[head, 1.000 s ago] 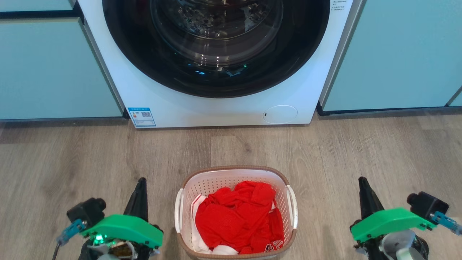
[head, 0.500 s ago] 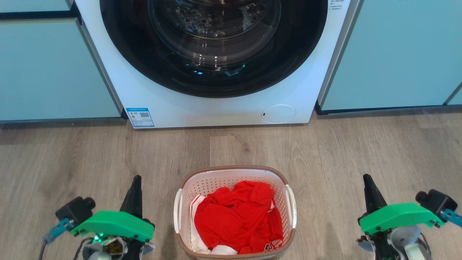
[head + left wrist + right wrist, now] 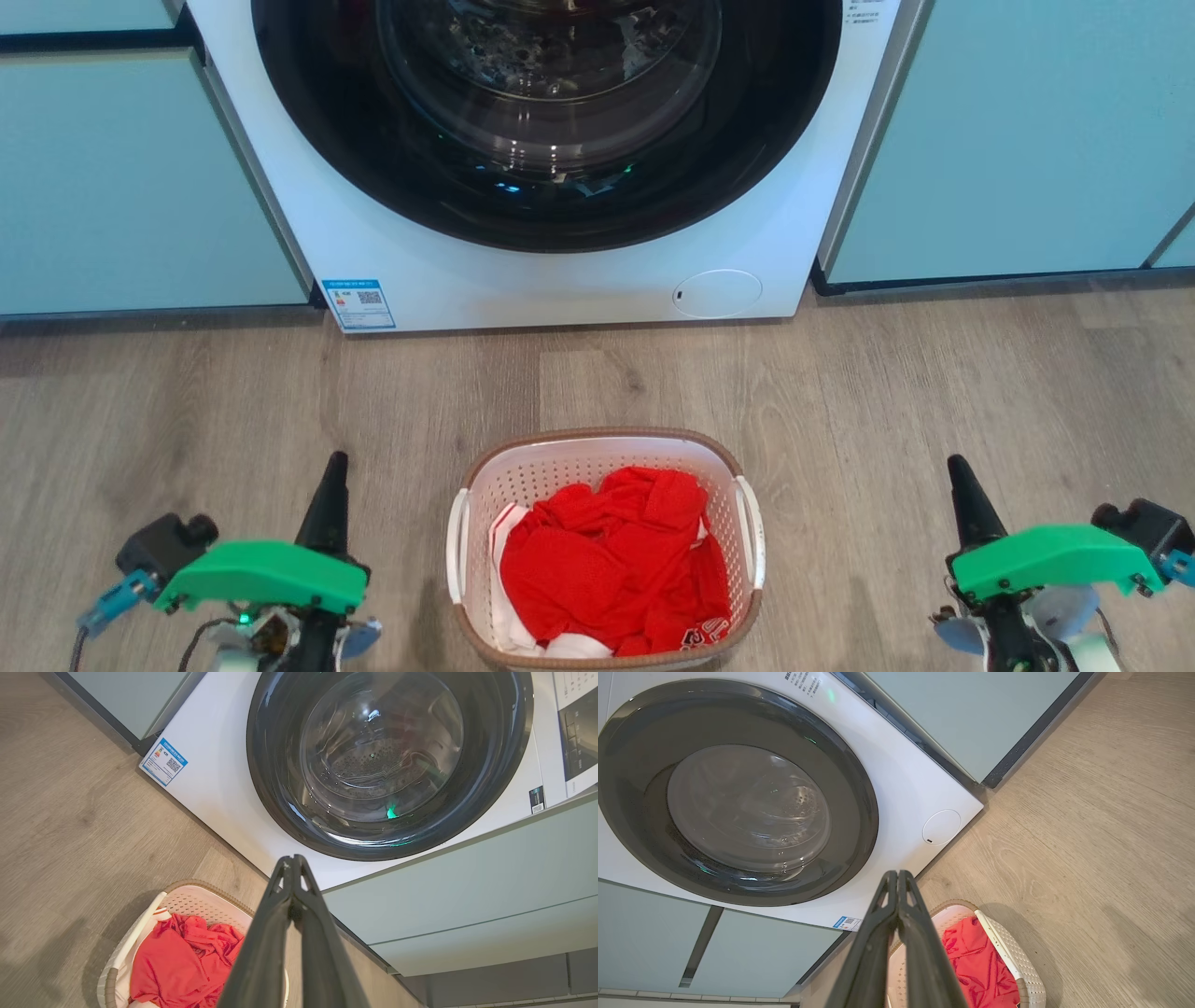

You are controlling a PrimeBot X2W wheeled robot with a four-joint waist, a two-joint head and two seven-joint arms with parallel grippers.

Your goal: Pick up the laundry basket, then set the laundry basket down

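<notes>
White perforated plastic under a brown rim: the basket (image 3: 551, 471) is seen standing on the wood floor (image 3: 840, 392) in front of the washer (image 3: 560, 289), low and central in the head view, with red cloth (image 3: 607, 569) heaped inside. It is touched by nothing. The left gripper (image 3: 334, 471) is held off to its left and the right gripper (image 3: 962, 476) off to its right, each well apart from the nearer white handle. In both wrist views the two dark fingers are seen pressed together to a point with nothing between them, so both grippers are closed and empty.

Set against the pictures of a second ago, both grippers are found further out from the basket. The whole head view is shifted slightly as well, so some of this can be put down to the camera, yet the gap on each side is widened by more than that. The basket itself is left where it stood.

The pick-up is therefore judged not yet begun. The spread is probably made to line the arms up with the handles. Before any lift, the fingers will have to be opened or slid under the handles, and both sides taken evenly, or the basket could be tipped and the cloth spilled.
</notes>
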